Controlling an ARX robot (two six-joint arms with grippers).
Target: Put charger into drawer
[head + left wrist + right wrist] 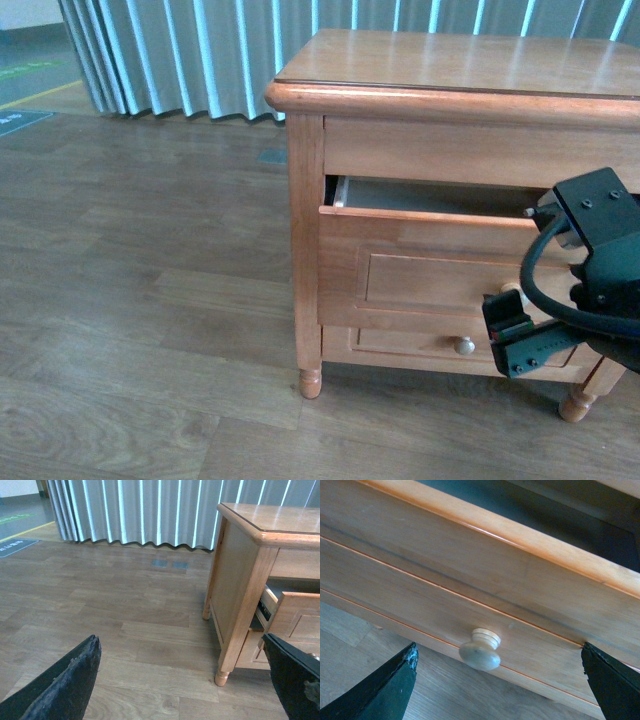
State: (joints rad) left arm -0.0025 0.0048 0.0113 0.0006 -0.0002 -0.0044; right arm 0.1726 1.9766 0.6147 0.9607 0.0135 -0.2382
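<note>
One step partly done: drawer (430,262) pulled slightly out of cabinet (450,90). Right gripper (497,680) spread wide, empty, just in front of drawer knob (481,649). Left gripper (185,680) spread, empty, off beside cabinet. Charger not visible anywhere. Left: likely open further, fetch charger, drop in.

Front camera facing the cabinet (420,200) at one o'clock, left wrist sharing it farther off, right wrist nearing the drawer (485,580) knob (480,650).

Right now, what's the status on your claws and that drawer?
Right claw open, at the knob, not gripping. Left claw open, empty, over floor. Drawer partly open. Charger not in view.
</note>
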